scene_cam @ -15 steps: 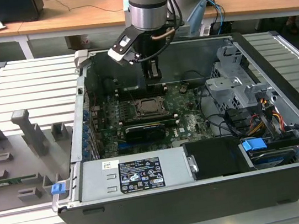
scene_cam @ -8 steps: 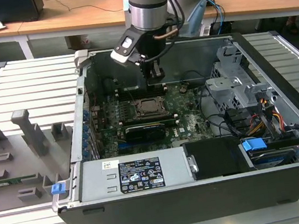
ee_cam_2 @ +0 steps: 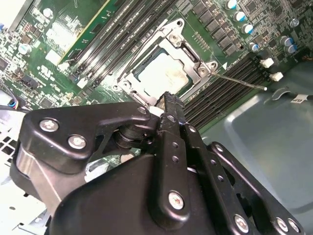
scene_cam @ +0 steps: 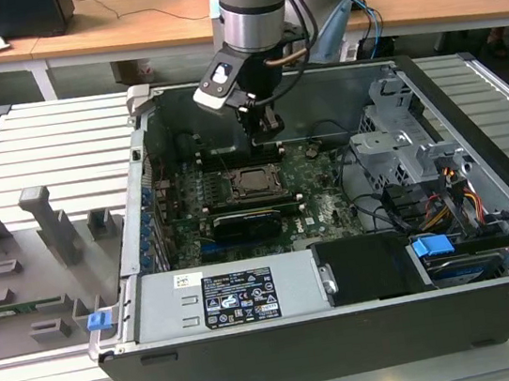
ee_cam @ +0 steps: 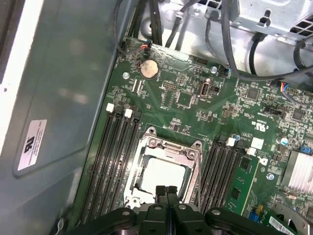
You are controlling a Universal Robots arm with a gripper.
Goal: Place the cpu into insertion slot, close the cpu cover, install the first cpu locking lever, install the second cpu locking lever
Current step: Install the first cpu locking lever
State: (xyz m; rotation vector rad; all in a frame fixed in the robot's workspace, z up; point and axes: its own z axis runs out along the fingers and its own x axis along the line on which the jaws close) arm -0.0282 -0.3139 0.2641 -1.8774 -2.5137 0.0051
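Closed jaws over the seated cpu.
In the exterior view, a grey fixture (scene_cam: 21, 280) lies left of the open case (scene_cam: 352, 347). Inside, the cpu (scene_cam: 253, 181) sits in the slot (ee_cam: 142, 165) under the lowered cover (ee_cam: 168, 146). The gripper (scene_cam: 265, 127) hangs just above it, jaws pressed together with nothing between them.

One cpu (ee_cam: 162, 176), one cpu cover (ee_cam: 171, 147), one hand (ee_cam: 166, 189)

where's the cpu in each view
Exterior view: cpu on the motherboard, just below the tool.
Second wrist view: cpu just past the tool tips.
First wrist view: cpu just past the tool tips.
Shared landmark: the silver cpu cover framing it.
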